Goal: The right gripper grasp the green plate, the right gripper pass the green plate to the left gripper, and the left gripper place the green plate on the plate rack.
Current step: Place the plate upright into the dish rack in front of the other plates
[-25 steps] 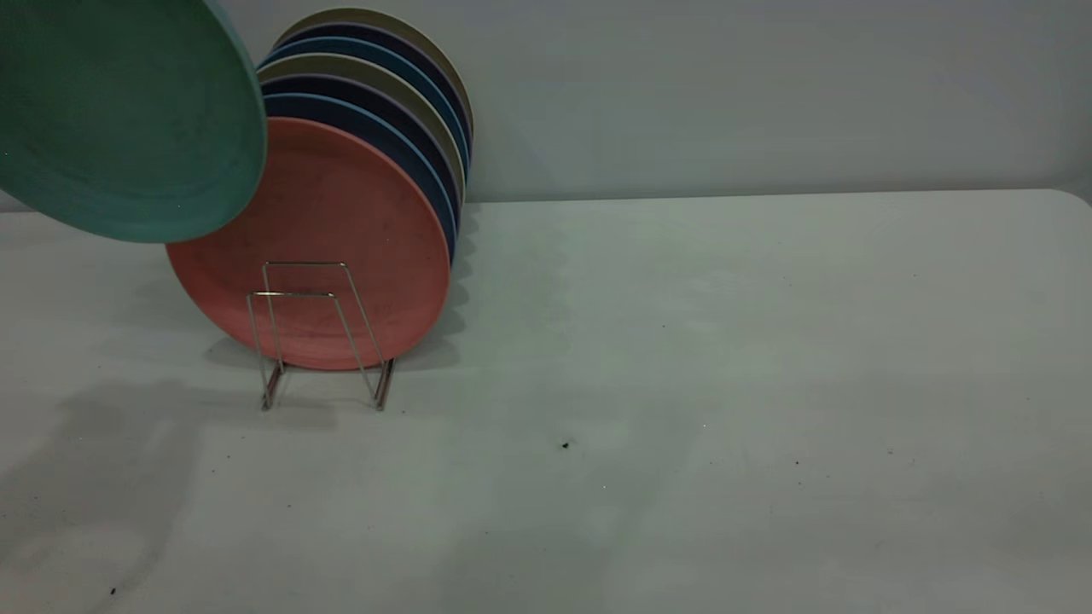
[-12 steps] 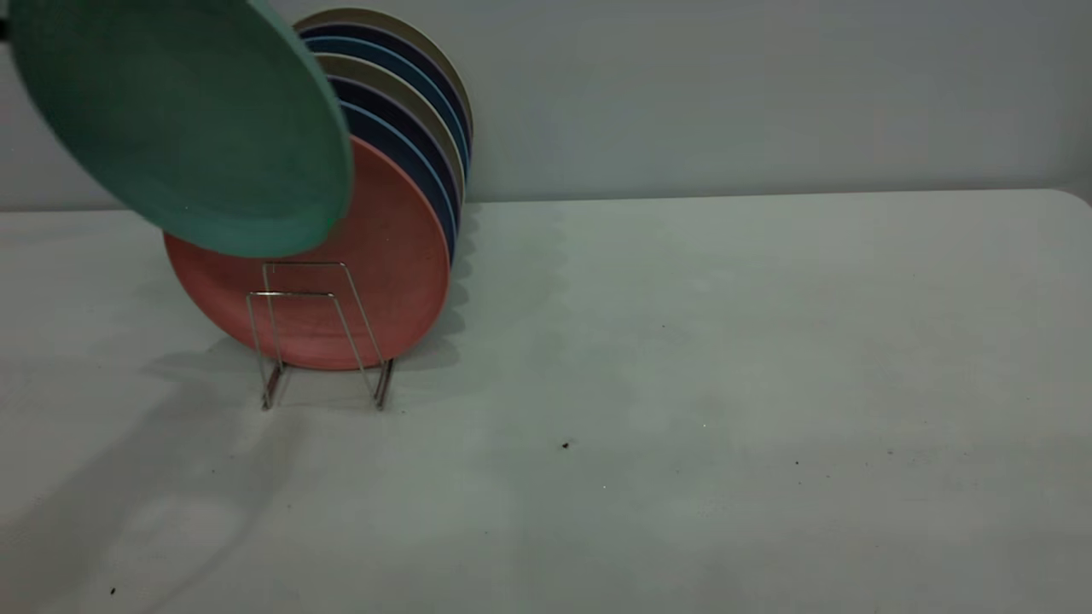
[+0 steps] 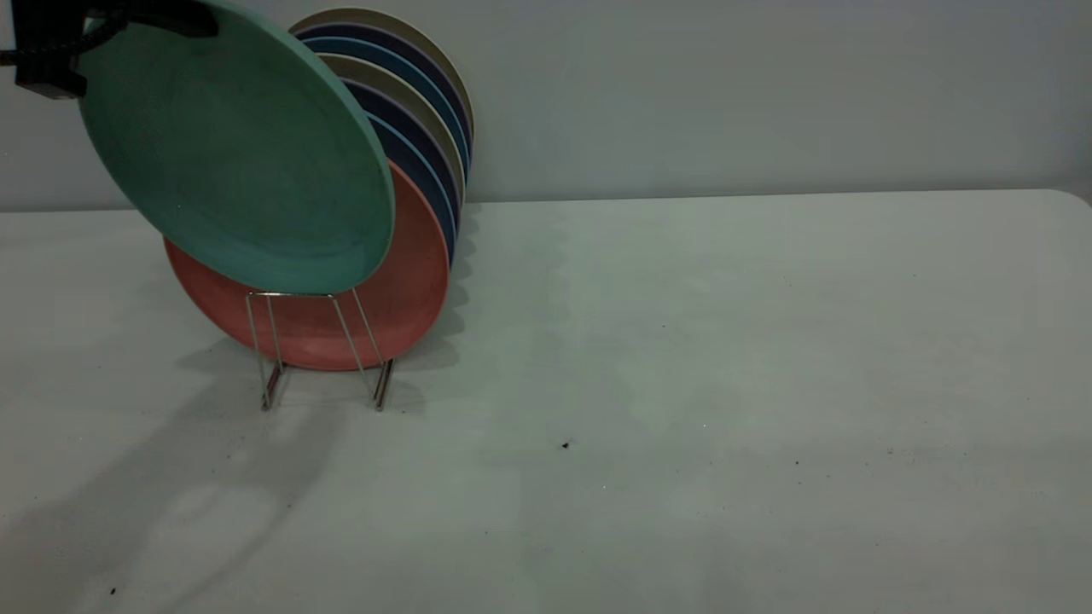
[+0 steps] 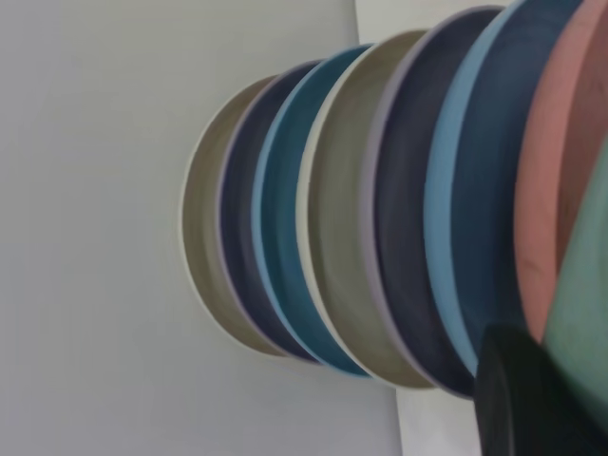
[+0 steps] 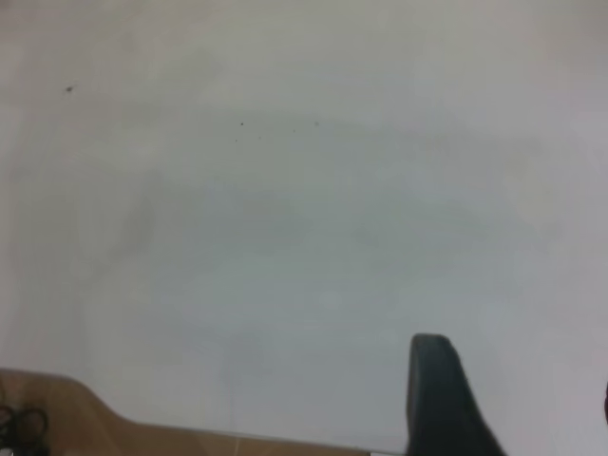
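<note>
The green plate (image 3: 239, 162) hangs tilted in the air in front of the salmon-pink plate (image 3: 409, 290), its lower rim just above the front loop of the plate rack (image 3: 290, 294). My left gripper (image 3: 128, 21) is at the top left of the exterior view, shut on the plate's upper rim. In the left wrist view one black finger (image 4: 522, 399) lies against the green plate (image 4: 584, 323). My right gripper (image 5: 518, 385) is out of the exterior view; it hangs open and empty over bare table.
Several plates (image 3: 418, 111) in blue, navy and beige stand upright in the rack behind the pink one, close to the back wall. The white table (image 3: 725, 358) stretches away to the right of the rack. A wooden edge (image 5: 57, 418) shows in the right wrist view.
The green plate has moved right and down, from the top left corner to just over the rack's front loop. My left gripper has come into the exterior view.
</note>
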{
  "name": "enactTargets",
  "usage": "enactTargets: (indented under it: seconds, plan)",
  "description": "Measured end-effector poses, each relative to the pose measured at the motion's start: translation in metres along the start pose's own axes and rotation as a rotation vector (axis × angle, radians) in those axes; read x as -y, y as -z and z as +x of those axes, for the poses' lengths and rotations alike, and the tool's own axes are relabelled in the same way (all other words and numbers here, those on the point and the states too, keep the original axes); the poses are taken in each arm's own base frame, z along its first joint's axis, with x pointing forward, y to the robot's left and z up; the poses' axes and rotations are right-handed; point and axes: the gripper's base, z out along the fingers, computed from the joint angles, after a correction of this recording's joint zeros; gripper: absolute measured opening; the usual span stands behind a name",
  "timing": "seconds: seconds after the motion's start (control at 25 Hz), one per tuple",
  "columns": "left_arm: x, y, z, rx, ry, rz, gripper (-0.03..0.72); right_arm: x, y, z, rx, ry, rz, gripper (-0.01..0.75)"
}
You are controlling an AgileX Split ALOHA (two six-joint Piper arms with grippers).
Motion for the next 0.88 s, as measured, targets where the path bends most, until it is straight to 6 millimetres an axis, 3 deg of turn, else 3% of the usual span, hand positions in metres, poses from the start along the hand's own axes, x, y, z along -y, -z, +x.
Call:
enactTargets:
  seconds: [0.32,0.88]
  plan:
    - [-0.0032,-0.0002,0.0019,-0.019,0.092,-0.037,0.045,0.0,0.0,0.0,0.0,-0.002,0.0,0.43]
    - [-0.0045,-0.0001,0.0026,-0.026,0.105,-0.051,0.048,0.0,0.0,-0.0001,0.001,-0.002,0.0,0.43]
